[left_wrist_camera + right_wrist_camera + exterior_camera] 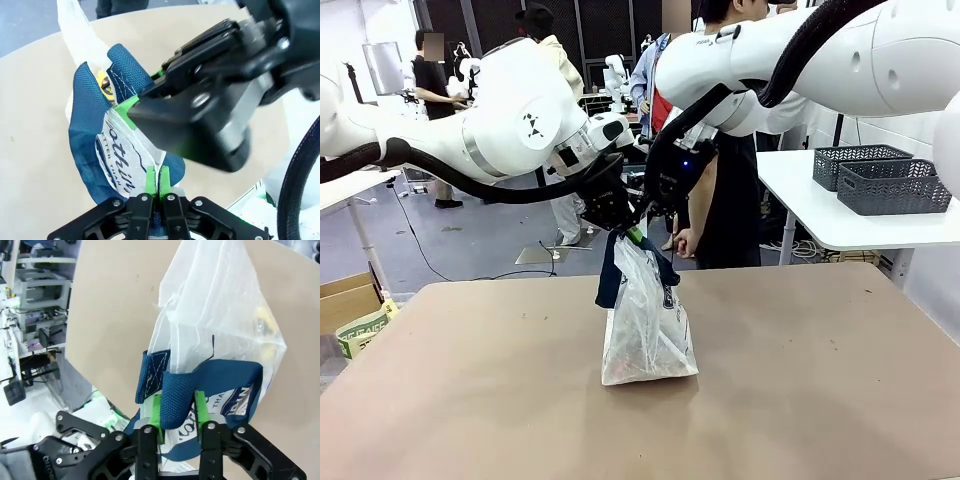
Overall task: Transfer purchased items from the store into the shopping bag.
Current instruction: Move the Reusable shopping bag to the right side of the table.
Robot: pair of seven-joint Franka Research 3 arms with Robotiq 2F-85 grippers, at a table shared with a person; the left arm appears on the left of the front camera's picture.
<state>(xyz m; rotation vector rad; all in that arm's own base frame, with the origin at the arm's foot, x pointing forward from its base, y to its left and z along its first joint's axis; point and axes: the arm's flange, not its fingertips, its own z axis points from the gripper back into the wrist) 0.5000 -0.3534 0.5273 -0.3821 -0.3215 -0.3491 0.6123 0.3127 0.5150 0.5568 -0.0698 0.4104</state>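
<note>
**Bag looks loaded, held up by its top**

Bare tan tabletop (820, 400) lies closest. Past it, at the middle, stands the translucent whitish plastic shopping bag with navy blue handles and trim (645, 320), its base on the table and its top gathered upward.

At the bag's top, the left gripper (156, 182) is pinched tight on the rim, its green pads meeting on the plastic. Just beside it, the right gripper (179, 412) has a folded navy strap between its pads; whether it clamps the strap or merely brackets it, I cannot tell.

Inside the bag sits a small yellow-and-black object (105, 84), so that item looks packed. I cannot make out a flat cardboard box through the plastic.

Well to the right of the bag, two dark grey lattice plastic baskets (892, 185) stand on a white side table (810, 215), their contents hidden.

My guess is that loading is done or nearly so, and what remains is settling the bag and freeing both grippers.
</note>
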